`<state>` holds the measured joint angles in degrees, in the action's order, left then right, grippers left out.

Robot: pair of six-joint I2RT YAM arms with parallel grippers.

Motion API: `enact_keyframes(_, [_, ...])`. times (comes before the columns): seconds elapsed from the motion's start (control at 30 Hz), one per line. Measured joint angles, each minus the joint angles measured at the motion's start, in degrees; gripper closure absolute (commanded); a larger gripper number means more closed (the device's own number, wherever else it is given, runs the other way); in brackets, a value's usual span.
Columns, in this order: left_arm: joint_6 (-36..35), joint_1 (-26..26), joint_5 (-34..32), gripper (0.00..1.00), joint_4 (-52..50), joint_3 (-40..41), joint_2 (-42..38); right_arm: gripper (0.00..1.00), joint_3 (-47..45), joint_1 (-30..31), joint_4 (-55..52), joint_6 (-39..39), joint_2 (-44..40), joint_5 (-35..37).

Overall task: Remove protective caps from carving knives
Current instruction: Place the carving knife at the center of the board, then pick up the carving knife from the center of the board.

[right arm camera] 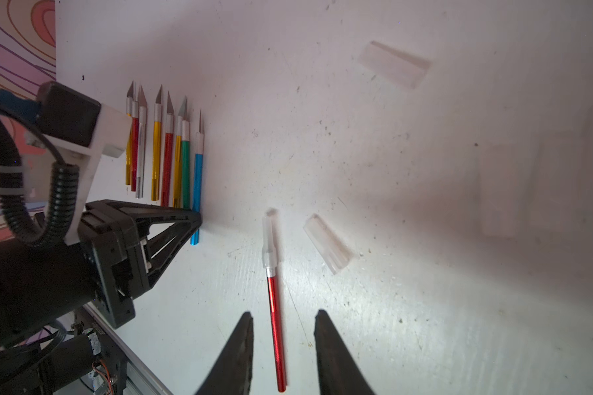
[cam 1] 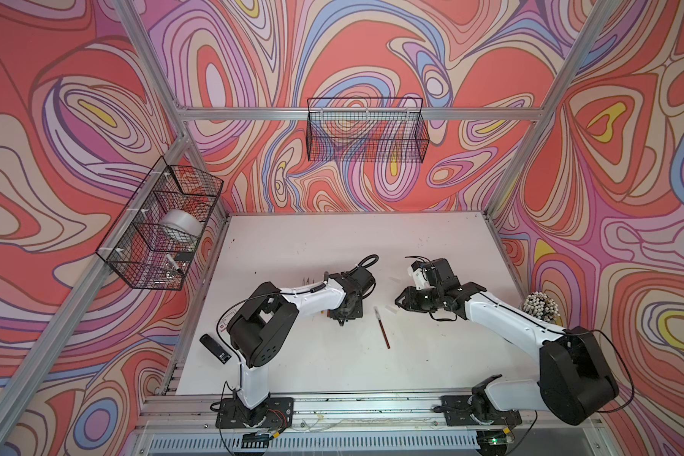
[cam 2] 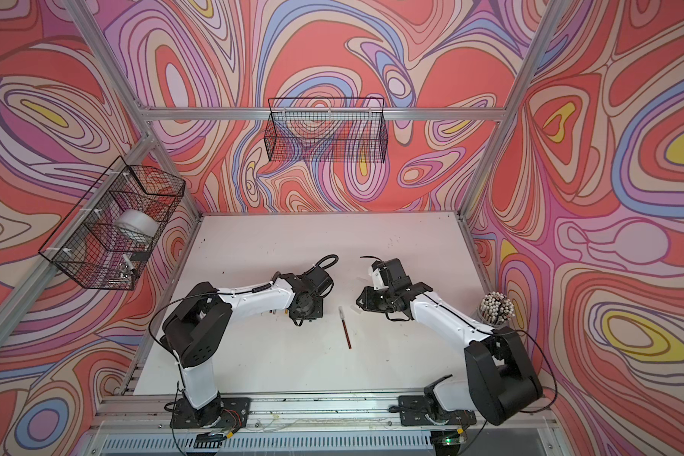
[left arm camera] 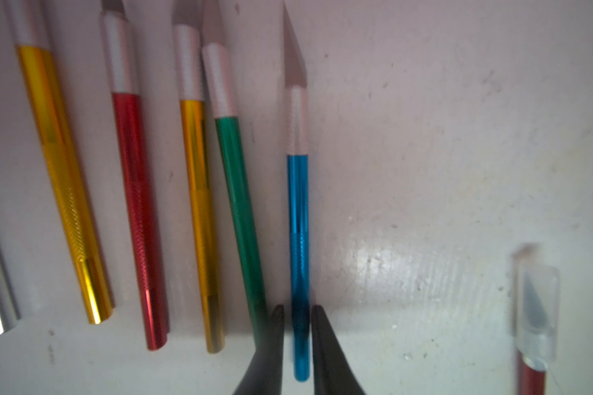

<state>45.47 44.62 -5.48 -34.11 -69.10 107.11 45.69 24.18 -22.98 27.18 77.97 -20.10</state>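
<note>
Left tool [left arm camera: 297, 307]: narrowly parted, astride the tail of a blue metallic carving knife [left arm camera: 298, 205] lying last in a row of uncapped gold, red and green knives [left arm camera: 131, 171] on the white surface [left arm camera: 425, 171]. Right tool [right arm camera: 283, 314]: open wider, flanking without touching a red metallic knife [right arm camera: 273, 301] with translucent whitish plastic cap [right arm camera: 269, 246] fitted. Loose cap [right arm camera: 327, 248] just beside; another [right arm camera: 394, 63] farther off.

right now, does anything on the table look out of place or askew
One red knife lies alone, apart from the bare-bladed row, still wearing its cap. In the row, the green knife slants toward its gold neighbour.
</note>
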Motion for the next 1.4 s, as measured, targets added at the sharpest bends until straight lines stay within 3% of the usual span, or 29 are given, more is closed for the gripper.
enact_keyframes(0.23, [-0.92,0.0,1.57,0.81,0.76,3.78,-8.2,0.69,-2.73,3.78,0.39,2.95,-1.97,2.71])
enact_keyframes(0.7, [-2.8,0.07,12.0,0.8,9.79,23.08,-28.55,0.71,-4.11,10.01,2.21,7.43,-1.44,6.1])
enact_keyframes(0.87, [-1.44,0.66,14.67,0.8,13.14,26.6,-30.86,0.73,-4.2,10.91,2.86,8.52,-1.22,6.43])
enact_keyframes(1.4, [-0.87,1.53,14.43,0.81,17.75,28.46,-34.47,0.78,-4.98,16.44,2.82,13.31,3.17,11.61])
